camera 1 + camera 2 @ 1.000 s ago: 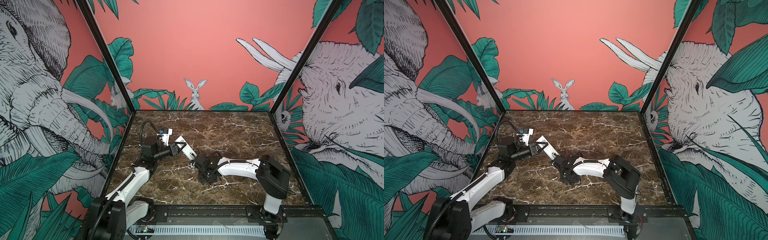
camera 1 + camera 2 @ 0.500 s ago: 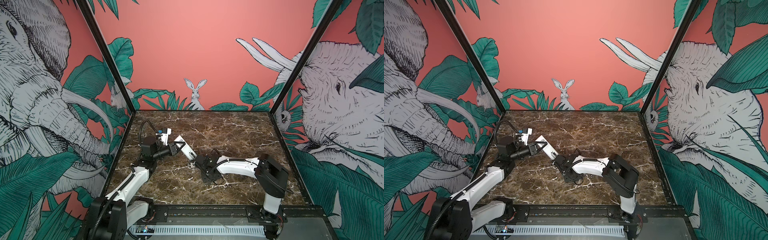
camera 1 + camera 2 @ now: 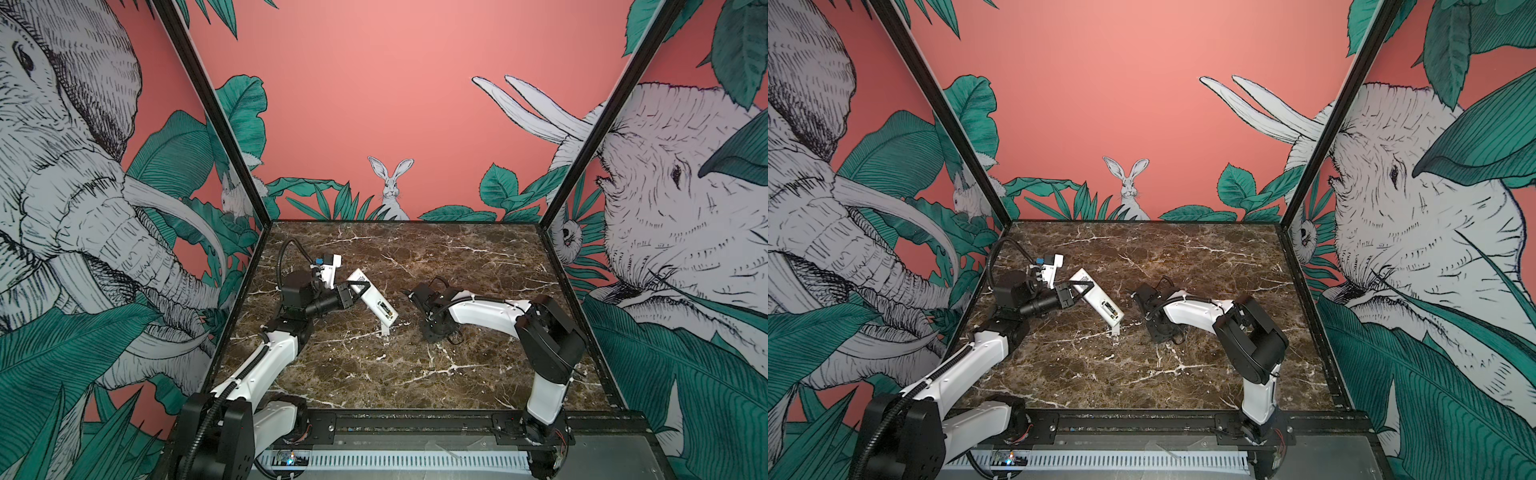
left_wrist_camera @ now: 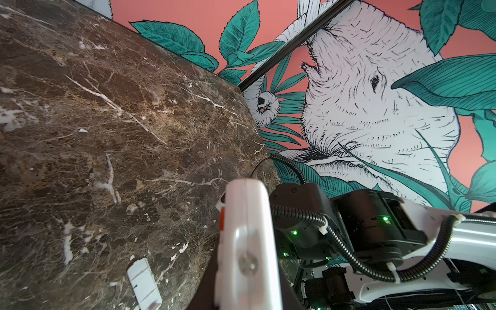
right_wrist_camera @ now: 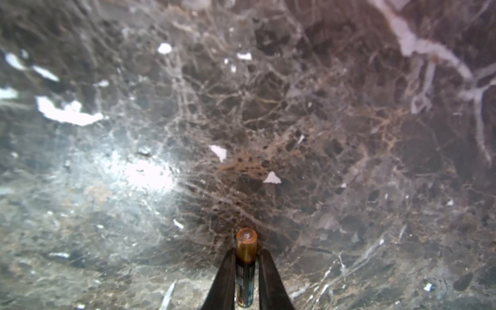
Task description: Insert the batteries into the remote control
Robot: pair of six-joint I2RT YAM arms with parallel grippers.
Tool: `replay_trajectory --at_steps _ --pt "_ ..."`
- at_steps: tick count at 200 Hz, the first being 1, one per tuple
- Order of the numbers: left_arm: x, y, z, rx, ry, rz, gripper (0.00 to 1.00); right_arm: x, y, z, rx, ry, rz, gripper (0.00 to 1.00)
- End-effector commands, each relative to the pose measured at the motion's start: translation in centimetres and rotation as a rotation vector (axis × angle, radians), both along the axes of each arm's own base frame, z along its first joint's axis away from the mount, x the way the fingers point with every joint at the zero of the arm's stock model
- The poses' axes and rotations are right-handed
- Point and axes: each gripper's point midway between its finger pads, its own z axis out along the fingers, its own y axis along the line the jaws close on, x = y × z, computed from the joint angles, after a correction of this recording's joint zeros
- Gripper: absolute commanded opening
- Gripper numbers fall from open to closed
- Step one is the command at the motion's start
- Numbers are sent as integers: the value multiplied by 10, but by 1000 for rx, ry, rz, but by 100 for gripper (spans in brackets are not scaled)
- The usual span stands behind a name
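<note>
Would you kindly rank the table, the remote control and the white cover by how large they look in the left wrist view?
1. The table: fills nearly half the picture.
2. The remote control: looks big, partly because it sits right at the camera.
3. The white cover: smallest, lying on the table.

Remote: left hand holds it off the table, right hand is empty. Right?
No. The right hand isn't empty: it is shut on a battery, as the right wrist view shows. The rest stands: the left hand holds the remote off the table.
</note>
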Motion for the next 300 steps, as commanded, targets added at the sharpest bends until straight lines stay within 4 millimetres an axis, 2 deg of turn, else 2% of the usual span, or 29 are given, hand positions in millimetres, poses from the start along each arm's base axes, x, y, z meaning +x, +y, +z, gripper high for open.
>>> replay_trajectory --at_steps 1,26,178,243,300 --pt "2 1 17 -5 -53 -6 0 -10 -22 -20 -86 56 29 22" --pt "2 0 16 -7 -49 -7 0 -15 -27 -20 -70 53 7 24" --pt "4 1 11 2 -40 1 0 -43 -37 -17 15 73 -12 22" --pt "4 1 10 3 -38 -1 0 -42 -33 -18 39 66 -8 18" --pt "5 1 4 4 -21 -2 0 -37 -32 -8 50 26 8 10"
